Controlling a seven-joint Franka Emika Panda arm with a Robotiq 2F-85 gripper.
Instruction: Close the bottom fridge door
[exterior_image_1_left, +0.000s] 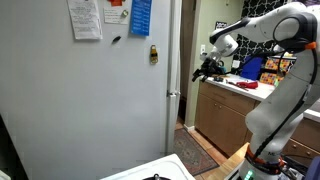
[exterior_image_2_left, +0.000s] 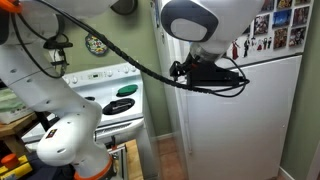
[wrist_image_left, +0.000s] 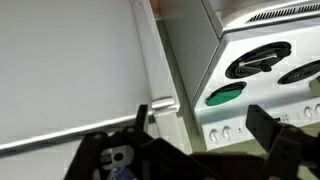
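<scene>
Wrist cam | I see a white fridge door (wrist_image_left: 70, 70) filling the left, a seam crossing it low | white stove (wrist_image_left: 205, 55) at right, green disc (wrist_image_left: 226, 95) on one burner | my gripper (wrist_image_left: 205, 135) dark along the bottom, fingers spread apart.

Open passage between fridge side wall (exterior_image_1_left: 90, 100) and counter cabinets (exterior_image_1_left: 220, 122); stove (exterior_image_2_left: 108, 96) standing just beside bottom fridge door (exterior_image_2_left: 260, 120).

The white arm (exterior_image_1_left: 278, 100) rises from its base, bends high at the elbow and reaches out level. Its black pincer (exterior_image_1_left: 207, 68) points downward, fingers (wrist_image_left: 262, 128) spread wide apart.
</scene>
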